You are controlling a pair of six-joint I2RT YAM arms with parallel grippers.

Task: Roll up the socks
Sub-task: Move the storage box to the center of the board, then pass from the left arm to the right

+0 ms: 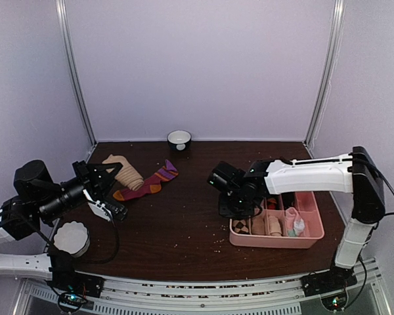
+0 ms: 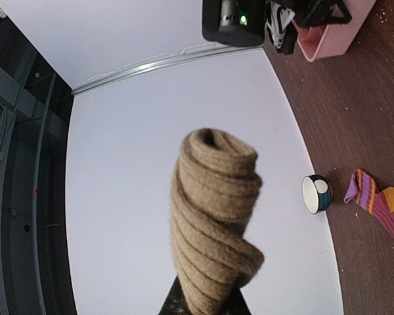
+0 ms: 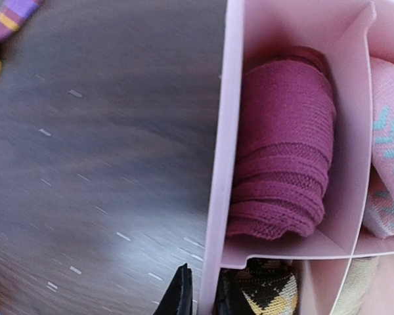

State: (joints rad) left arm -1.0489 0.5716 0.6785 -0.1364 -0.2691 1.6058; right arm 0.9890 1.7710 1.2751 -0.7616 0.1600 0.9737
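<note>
Top view: the left hand (image 1: 113, 172) is at the far left of the counter (image 1: 184, 220), clamped on the rolled tan sock (image 1: 126, 172). The red sock (image 1: 148, 184) lies flat on the counter just right of it. A bowl (image 1: 179, 138) stands at the far edge, and a white cup (image 1: 72, 237) sits near left, beside the left arm. The right hand (image 1: 240, 209) is down at the left wall of the pink tray (image 1: 276, 243), which is near right and holds small rolled socks.

Left wrist view: the tan sock rises from between the fingers as a tight spiral roll, off the counter. The red sock's striped cuff, the bowl and a corner of the tray show along the right.

Right wrist view: one dark fingertip (image 3: 181, 292) is outside the tray's wall. The other side is hard to make out, so I cannot tell whether the hand is clamped on the wall. A magenta roll (image 3: 282, 170) fills the nearest compartment, with a pink roll (image 3: 389, 151) beside it.
</note>
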